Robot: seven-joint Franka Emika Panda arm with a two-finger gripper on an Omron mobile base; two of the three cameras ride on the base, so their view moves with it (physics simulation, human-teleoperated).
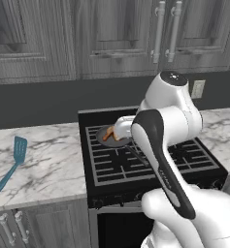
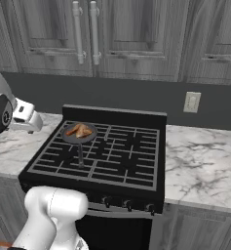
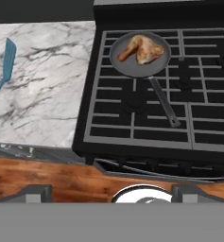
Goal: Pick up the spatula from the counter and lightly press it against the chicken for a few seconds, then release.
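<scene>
— How do the gripper's (image 3: 112,191) jaws stand?
— Spread wide and empty, at the stove (image 3: 132,142) front. The spatula (image 1: 9,173) lies apart on the left counter (image 1: 53,160) (likely light and stiff); its handle's middle suits best. Beyond, the chicken (image 3: 142,48) waits.

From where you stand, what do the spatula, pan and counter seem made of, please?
Spatula: probably plastic or silicone, uniformly matte teal. Frying pan: likely dark nonstick metal, dull grey sheen. Counter: marble-look stone, white with grey veins, possibly laminate.

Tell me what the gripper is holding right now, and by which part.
Nothing. The gripper is open and empty; the spatula lies untouched on the counter left of the stove.
</scene>
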